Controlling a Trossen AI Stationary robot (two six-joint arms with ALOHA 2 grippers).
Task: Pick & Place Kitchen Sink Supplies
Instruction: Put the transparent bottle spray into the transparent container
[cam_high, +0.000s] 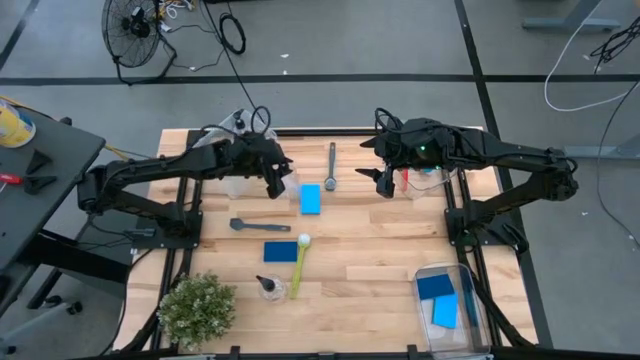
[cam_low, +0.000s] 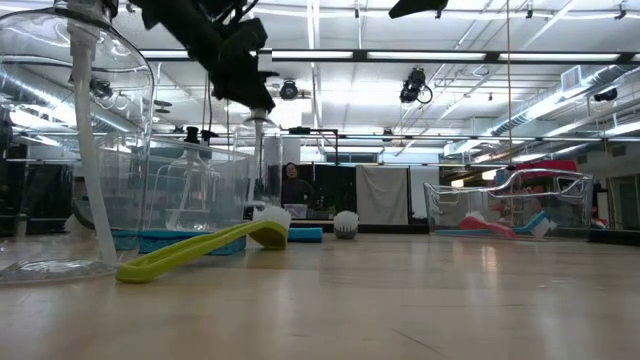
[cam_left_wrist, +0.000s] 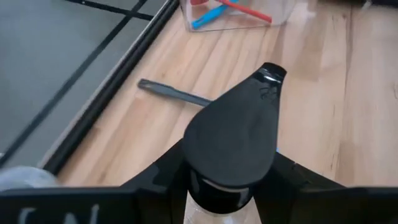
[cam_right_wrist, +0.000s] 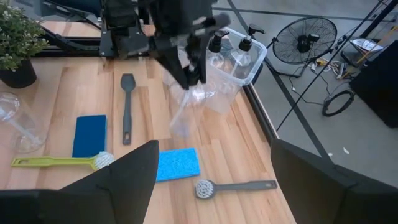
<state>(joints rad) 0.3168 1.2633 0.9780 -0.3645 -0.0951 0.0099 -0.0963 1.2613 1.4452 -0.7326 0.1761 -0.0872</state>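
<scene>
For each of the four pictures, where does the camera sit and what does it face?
High view: above the table, looking straight down; both arms show, left gripper shut on a clear bottle.
Low view: at table-top height, facing the room; the yellow-green brush lies near, one arm comes from above.
Left wrist view: looks past its own fingers at the bottle's black top.
Right wrist view: faces the left arm; open right gripper below.
Shared: the grey brush shows in high and right wrist views.

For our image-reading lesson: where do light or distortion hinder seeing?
Low view: ceiling lights silhouette the left gripper; the near clear bottle warps what lies behind. Left wrist view: a glint tops the held bottle. High view: right gripper hovers open.
</scene>
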